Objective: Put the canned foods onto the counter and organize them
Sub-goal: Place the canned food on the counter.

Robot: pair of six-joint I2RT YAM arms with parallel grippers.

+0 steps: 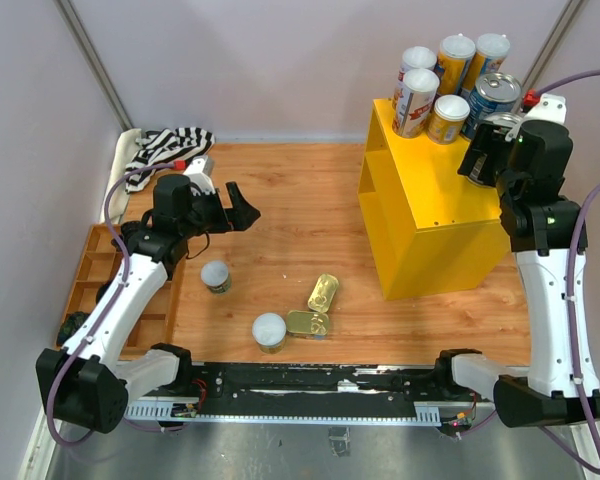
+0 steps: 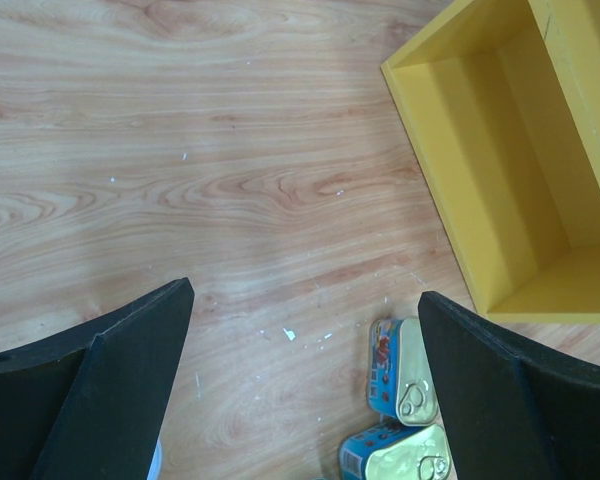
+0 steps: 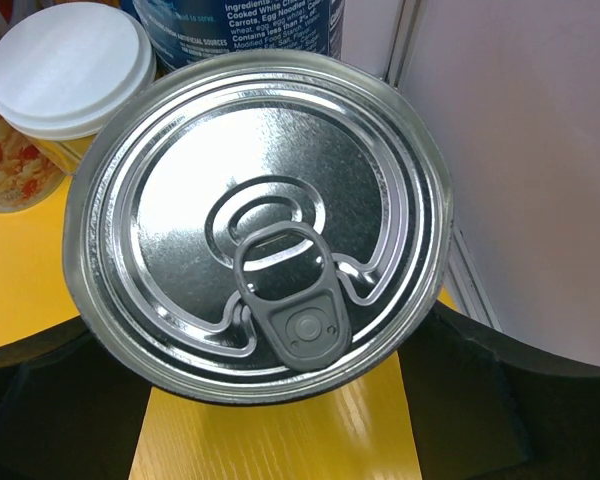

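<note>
Near edge: round white-lidded can (image 1: 268, 331) upright on wood-grain table (image 1: 280, 200). Two flat gold tins (image 1: 308, 323) just beside it, pull-tabs up, blue printed sides; one cut off in left wrist view. Left gripper (image 2: 305, 292) over bare planks, matte black fingers spread wide, nothing between. Glossy yellow counter (image 1: 430, 230), boxy, shelves open. On top, right gripper (image 3: 260, 320) straddles silver-topped can (image 3: 260, 200): ribbed lid, grey ring-pull. Cannot tell if fingers clamp it; label hidden. Behind: white-lidded tubes (image 1: 416, 100), blue can (image 1: 492, 95).
</note>
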